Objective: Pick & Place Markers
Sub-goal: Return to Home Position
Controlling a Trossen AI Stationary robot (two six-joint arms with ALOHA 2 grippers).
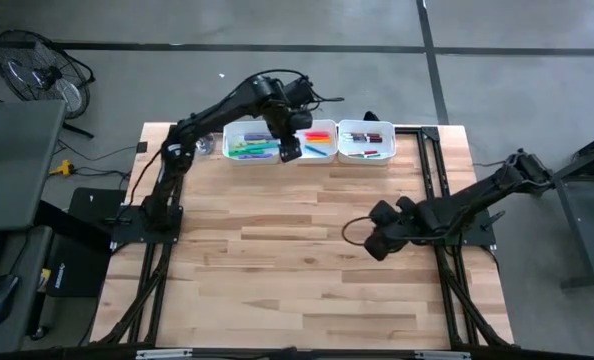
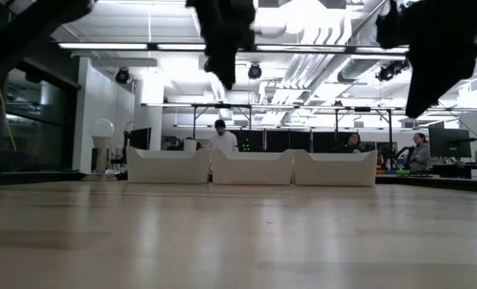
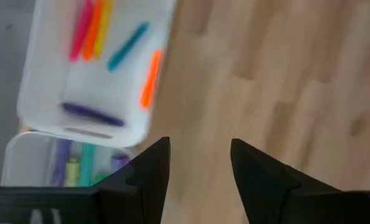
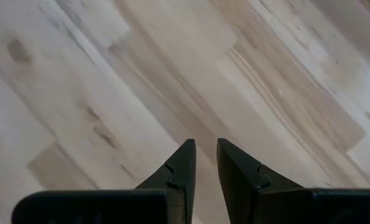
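Three white trays stand in a row at the table's far edge: left [image 1: 247, 143], middle [image 1: 318, 140] and right [image 1: 365, 141]. Markers lie inside them: green and purple ones [image 1: 249, 148] in the left tray, orange, pink, yellow, teal and purple ones [image 3: 93, 28] in the middle tray, red and dark ones [image 1: 366, 137] in the right. My left gripper [image 3: 200, 163] hangs open and empty above the near rims of the left and middle trays [image 1: 290, 148]. My right gripper [image 4: 205, 148] points down over bare wood at the right [image 1: 377, 243], its fingers only narrowly apart, with nothing between them.
Bare wooden tabletop [image 1: 297, 270] stretches from the trays to the near edge. A small clear object [image 1: 205, 145] sits left of the left tray. Beyond the table's far edge, people sit at desks [image 2: 221, 136].
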